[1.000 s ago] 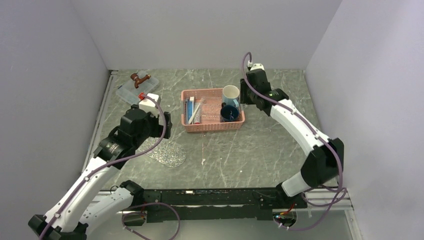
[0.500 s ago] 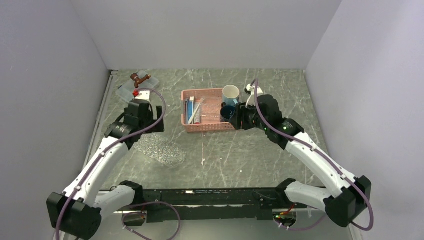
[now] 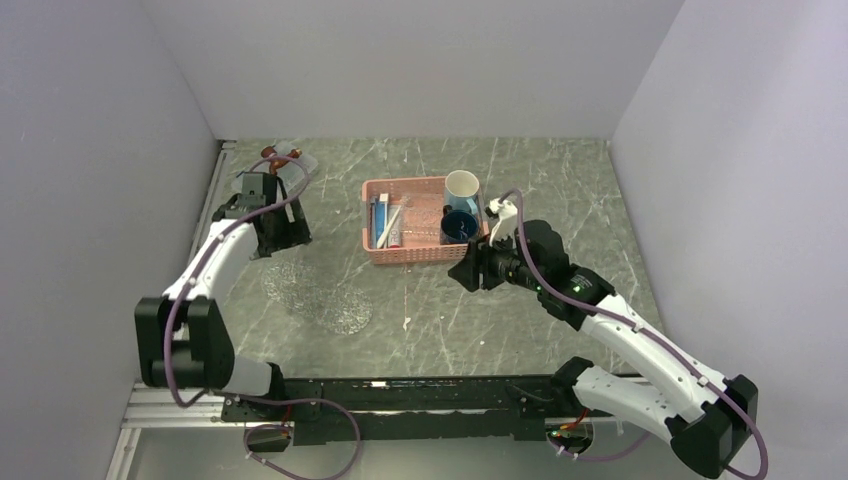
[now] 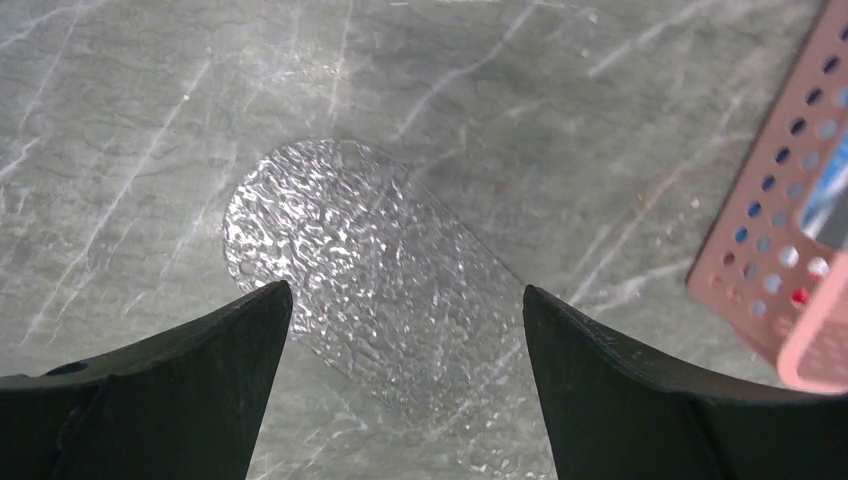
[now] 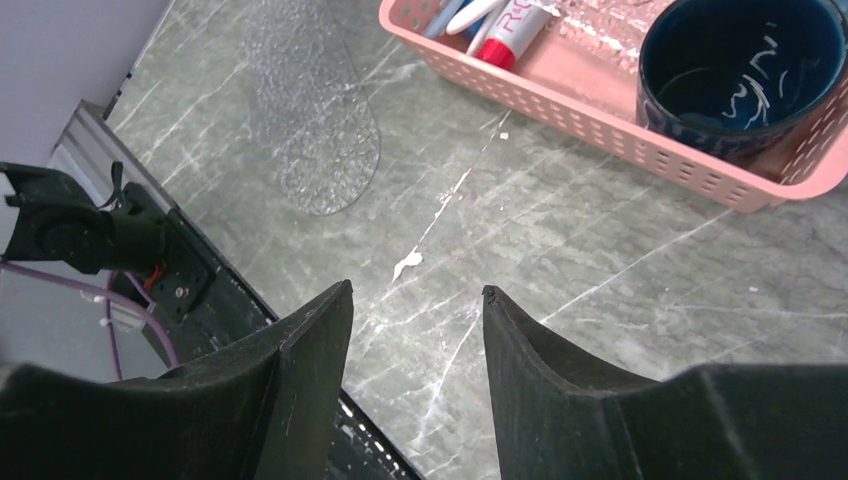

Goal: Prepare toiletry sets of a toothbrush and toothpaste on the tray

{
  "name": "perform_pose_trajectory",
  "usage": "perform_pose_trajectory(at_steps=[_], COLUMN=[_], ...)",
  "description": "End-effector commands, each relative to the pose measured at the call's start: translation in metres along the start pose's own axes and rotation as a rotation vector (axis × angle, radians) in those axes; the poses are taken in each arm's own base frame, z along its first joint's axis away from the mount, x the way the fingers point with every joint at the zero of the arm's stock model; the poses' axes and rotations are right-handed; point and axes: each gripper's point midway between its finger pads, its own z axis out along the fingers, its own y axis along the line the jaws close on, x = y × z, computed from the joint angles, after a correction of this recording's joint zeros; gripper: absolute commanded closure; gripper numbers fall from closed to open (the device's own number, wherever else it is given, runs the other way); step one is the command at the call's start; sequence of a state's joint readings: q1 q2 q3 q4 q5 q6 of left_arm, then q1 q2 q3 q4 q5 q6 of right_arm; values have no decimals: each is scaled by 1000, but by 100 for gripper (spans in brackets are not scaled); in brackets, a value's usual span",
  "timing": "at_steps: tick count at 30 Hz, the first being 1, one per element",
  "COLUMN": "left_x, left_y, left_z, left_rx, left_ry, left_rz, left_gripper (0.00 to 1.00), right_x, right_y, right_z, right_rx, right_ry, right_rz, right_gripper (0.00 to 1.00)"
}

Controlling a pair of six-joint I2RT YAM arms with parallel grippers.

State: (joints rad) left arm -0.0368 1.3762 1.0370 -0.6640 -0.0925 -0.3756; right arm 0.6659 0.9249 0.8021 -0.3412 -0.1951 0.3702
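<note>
Bench: a grey marbled bench [image 3: 540,180] seen from above, with a robot arm at each side.
Tray: the clear, bumpy oval tray [image 3: 318,298] lies flat, left of centre.
Basket: a pink lattice basket [image 3: 425,257] sits behind and right of the tray, apart from it.
Toothbrush: a thin whitish toothbrush [image 3: 391,222] lies in the basket's left part.
Toothpaste: the blue toothpaste [image 3: 378,215] lies just beside it there.
Mugs: a dark blue mug [image 3: 460,226] is in the basket's right end, with a white mug [image 3: 461,187] behind it.
Left end effector: the left end effector [image 4: 405,295] hangs over the tray, jaws spread wide, gripping nothing.
Right end effector: the right end effector [image 5: 416,290] is over bare bench in front of the basket, jaws partly apart, gripping nothing.
</note>
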Motion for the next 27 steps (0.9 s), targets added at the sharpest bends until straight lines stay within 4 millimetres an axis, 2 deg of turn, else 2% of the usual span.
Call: perform_pose_trajectory(at_steps=[1, 5, 16, 21, 27], left_x=[-20, -31, -40, -31, -13], left_y=[6, 21, 35, 41, 42], left_z=[16, 36, 81, 94, 99], left_rx=[-13, -69, -124, -140, -117], left_ry=[28, 70, 184, 232, 273], left_rz=[-85, -117, -138, -128, -138], left_gripper=[9, 12, 20, 23, 27], right_x=[-7, -3, 0, 1, 2], right_y=[17, 20, 26, 26, 26], right_z=[-10, -19, -36, -38, -36], right_rx=[-77, -93, -122, -124, -127], right_ry=[-50, -49, -71, -72, -67], right_rz=[-14, -23, -27, -34, -35], right_gripper=[47, 47, 49, 49, 49])
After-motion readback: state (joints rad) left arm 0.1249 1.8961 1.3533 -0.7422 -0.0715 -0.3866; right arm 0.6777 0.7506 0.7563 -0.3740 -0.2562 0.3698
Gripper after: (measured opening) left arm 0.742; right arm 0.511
